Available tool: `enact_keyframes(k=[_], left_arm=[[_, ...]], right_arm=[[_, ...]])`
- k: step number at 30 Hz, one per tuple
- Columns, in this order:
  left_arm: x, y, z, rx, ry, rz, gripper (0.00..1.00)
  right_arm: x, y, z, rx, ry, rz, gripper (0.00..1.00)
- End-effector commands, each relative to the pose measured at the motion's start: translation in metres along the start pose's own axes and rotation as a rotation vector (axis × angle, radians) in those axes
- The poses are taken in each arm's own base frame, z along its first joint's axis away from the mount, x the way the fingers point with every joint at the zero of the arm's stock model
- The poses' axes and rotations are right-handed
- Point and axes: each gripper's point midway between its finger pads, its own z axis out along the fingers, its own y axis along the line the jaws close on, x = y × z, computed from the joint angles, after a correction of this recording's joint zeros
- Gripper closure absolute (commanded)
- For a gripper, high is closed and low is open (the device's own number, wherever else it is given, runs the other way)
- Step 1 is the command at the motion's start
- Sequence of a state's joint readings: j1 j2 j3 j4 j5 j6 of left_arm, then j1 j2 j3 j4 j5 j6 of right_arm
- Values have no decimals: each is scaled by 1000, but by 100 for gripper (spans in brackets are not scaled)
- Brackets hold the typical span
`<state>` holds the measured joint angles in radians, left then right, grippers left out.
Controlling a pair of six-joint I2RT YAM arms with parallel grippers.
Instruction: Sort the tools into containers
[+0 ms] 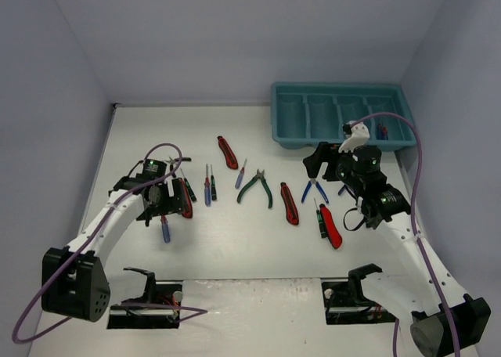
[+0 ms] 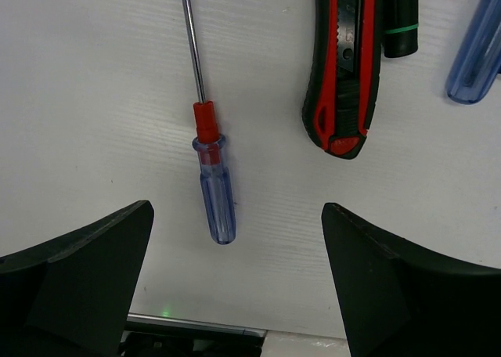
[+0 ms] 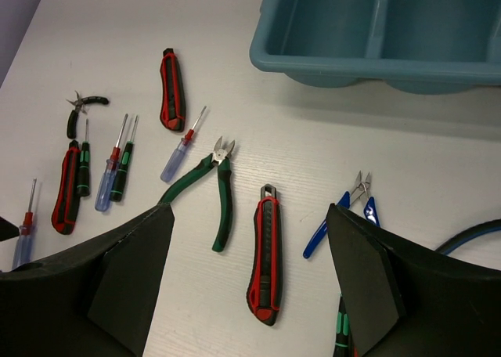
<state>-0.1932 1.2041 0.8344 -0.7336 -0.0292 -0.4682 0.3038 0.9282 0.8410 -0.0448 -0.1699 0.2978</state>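
My left pincer (image 2: 235, 220) is spread wide with nothing in it, hanging right over the blue-handled screwdriver (image 2: 213, 181). That one lies flat on the white table (image 2: 94, 75), well apart from the teal tray (image 1: 337, 143), about the farthest tool from it.

It's a light little thing, I'd judge: thin steel shaft, red collar, clear blue plastic handle. It looks stiff and not fragile, but the handle is smooth and round, so it could roll or squirt out of a lazy pinch. I'd take it on the handle just behind the red collar, fingers square across it. The shaft is too thin to trust. A red-and-black utility knife (image 2: 343, 67) lies a little nearer the tray, not touching the screwdriver, so my fingers have room.

My right pincer (image 3: 250, 212) gapes empty too, hovering near the tray, above and off to one side of a second utility knife (image 3: 266, 255). Green-handled pliers (image 3: 207, 192) lie on the knife's side away from the tray, and blue-handled pliers (image 3: 325, 228) on its other side. That knife looks chunkier, with a grippy body, so mid-body is the place to hold it.

One small tool may already sit in the tray's end compartment, but it's too small for me to be sure.
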Motion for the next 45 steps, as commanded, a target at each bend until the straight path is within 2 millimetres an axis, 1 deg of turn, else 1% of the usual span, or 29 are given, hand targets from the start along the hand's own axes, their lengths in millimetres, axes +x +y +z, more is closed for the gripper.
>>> enact_keyframes(k=[1,3,6,10,16,19,20,21,23,24,25,27,29,30,31,32,33,35,37,40,42,45], left_arm=[[-6,-1,15,-8,-4,-16,16],[-3,1,24,-32,23,-18,18],[0,-1,36,-38,63,-28,21],[9,0,47,-60,107,-62,30],[14,0,51,-70,99,-120,52],[18,-4,54,-43,99,-151,67],[21,-5,55,-36,107,-155,69],[22,-8,55,-19,104,-162,78],[20,-17,51,35,99,-174,90],[15,-21,45,58,72,-182,94],[10,-25,39,88,50,-187,97],[-2,-33,22,145,-6,-193,99],[-21,-44,-4,229,-99,-208,100],[-32,-50,-21,279,-153,-216,100],[-46,-60,-42,350,-218,-217,100],[-55,-66,-55,393,-253,-223,100],[-68,-77,-74,468,-305,-229,100],[-87,-97,-106,597,-376,-236,100],[-102,-117,-132,715,-423,-248,100],[-119,-148,-169,878,-495,-247,100],[-127,-165,-189,959,-529,-249,100],[-139,-182,-210,1043,-567,-273,100]], right_arm=[[-14,11,-1,-45,-54,-11,23],[-14,11,-1,-47,-52,-13,23],[-13,12,-1,-51,-47,-11,23],[-11,11,-2,-49,-47,-6,23],[-4,8,-4,-44,-41,-6,23],[-1,8,-3,-47,-34,0,23],[0,8,-3,-46,-32,1,23],[0,8,-3,-46,-31,1,23],[1,9,-2,-51,-24,-7,22],[2,12,-1,-71,-15,-19,21],[3,16,0,-94,-5,-33,20],[0,27,1,-154,10,-58,17],[4,43,4,-231,45,-79,17],[6,53,5,-271,63,-87,16],[6,67,7,-310,76,-99,16],[3,69,9,-315,77,-99,16],[4,85,10,-354,91,-114,16],[11,124,8,-450,126,-149,16],[9,146,11,-500,142,-155,15],[6,186,10,-584,158,-176,16],[12,204,14,-607,175,-193,16],[4,225,15,-644,164,-208,18]])
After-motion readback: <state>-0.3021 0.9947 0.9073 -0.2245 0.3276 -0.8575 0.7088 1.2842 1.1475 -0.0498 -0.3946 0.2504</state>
